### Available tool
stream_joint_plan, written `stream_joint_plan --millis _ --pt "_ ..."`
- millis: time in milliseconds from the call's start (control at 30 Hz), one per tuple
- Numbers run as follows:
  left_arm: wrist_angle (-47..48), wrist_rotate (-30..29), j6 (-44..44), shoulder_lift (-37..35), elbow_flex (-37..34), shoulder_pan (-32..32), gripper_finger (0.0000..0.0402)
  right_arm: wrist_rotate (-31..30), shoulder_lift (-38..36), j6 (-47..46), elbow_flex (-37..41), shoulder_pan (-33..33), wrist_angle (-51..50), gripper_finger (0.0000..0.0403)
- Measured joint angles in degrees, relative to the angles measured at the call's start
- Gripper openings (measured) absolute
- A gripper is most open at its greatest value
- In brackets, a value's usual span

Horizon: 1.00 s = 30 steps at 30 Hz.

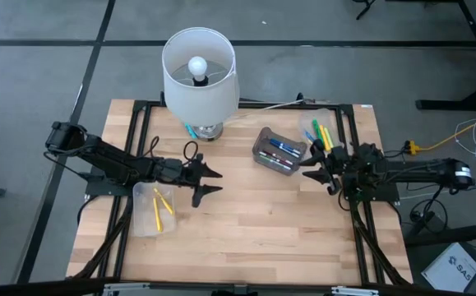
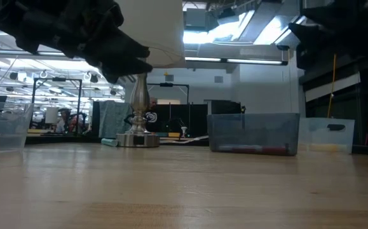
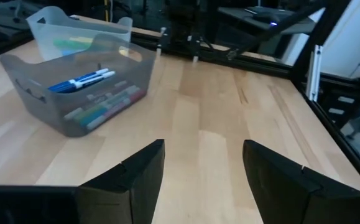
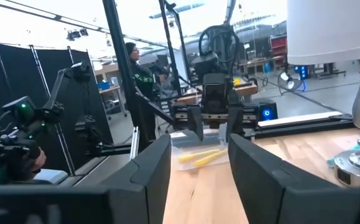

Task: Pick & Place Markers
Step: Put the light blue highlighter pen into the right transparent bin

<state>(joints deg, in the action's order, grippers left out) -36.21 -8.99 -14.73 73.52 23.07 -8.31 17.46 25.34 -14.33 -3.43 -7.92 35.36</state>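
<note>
A: Taking the lamp (image 1: pixel 200 78) at the table's (image 1: pixel 246 238) far edge as our landmark and starting on the left, what do we see?

B: We see the left gripper (image 1: pixel 209 182) in front of the lamp, hovering over bare wood with its fingers (image 3: pixel 139 177) spread apart and nothing between them. Just left of it, farther from the lamp, sits a clear bin (image 1: pixel 154 209) holding two yellow markers (image 1: pixel 163 204).

A: And moving right?

B: To the lamp's right and a little nearer us stands a grey bin (image 1: pixel 279 150) with blue markers (image 1: pixel 283 148) and a red one inside. Beyond it, farther right of the lamp, another clear bin (image 1: pixel 324 130) holds green and yellow markers (image 1: pixel 323 136).

A: The right gripper (image 1: pixel 316 168)?

B: It hangs right of the grey bin, well right of the lamp, above the table. We see its fingers (image 4: pixel 148 168) parted, gripping nothing, pointing across toward the left arm.

A: Anything at the lamp's foot?

B: A teal object (image 1: pixel 190 130) lies there; we cannot tell whether it is a marker.
</note>
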Motion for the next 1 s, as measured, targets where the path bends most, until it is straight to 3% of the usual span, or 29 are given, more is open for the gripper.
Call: stream_joint_plan --millis 133,433,733,1000 --pt "0.0 -0.4 -0.6 0.0 0.0 0.7 0.0212 -2.2 -3.5 1.8 2.8 0.0 -0.2 0.0160" --pt "-3.5 1.4 -4.2 0.0 0.0 0.5 0.0212 -6.0 -11.1 8.1 3.1 0.0 -13.3 0.0160" --pt "-4.0 -5.5 -5.5 0.0 0.0 1.5 0.0212 -10.0 -19.2 12.3 3.1 0.0 -32.6 0.0160" --pt "-3.9 -6.4 -5.5 0.0 0.0 2.2 0.0212 -13.1 -20.3 15.6 3.0 0.0 -33.8 0.0160"
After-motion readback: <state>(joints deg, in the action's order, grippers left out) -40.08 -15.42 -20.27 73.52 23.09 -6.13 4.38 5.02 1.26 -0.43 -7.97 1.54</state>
